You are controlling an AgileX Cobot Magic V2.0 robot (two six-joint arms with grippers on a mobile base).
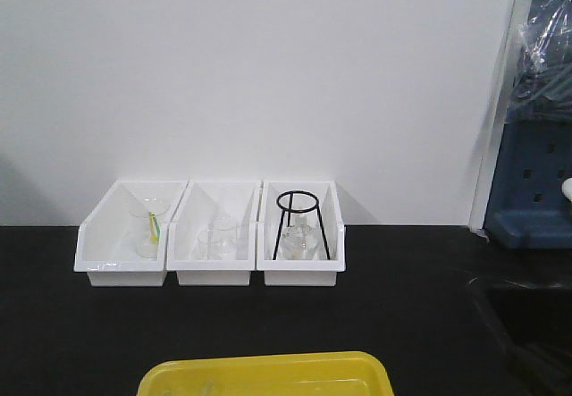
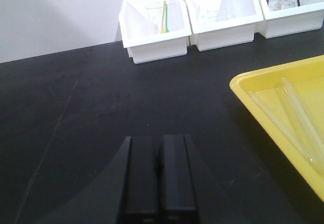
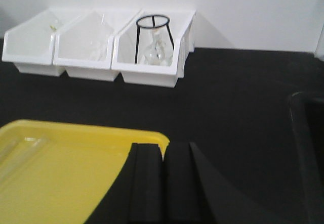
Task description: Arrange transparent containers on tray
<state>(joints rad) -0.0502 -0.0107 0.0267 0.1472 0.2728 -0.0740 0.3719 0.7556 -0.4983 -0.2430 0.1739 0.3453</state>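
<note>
A laboratory bench, going by the glassware. A matte black worktop (image 1: 402, 307) runs up to a plain white wall (image 1: 268, 65). Three white plastic bins (image 1: 210, 235) stand side by side against that wall, holding clear glass vessels, what looks like a flask (image 3: 154, 52), and a black wire ring stand (image 1: 302, 222). A yellow tray (image 2: 263, 85) nearer the front holds two thin glass tubes (image 2: 298, 115). At the far right stands blue equipment (image 1: 532, 186), too unclear to identify.

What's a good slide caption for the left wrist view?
Two test tubes lie in the yellow tray; closed left gripper over the black table.
</note>
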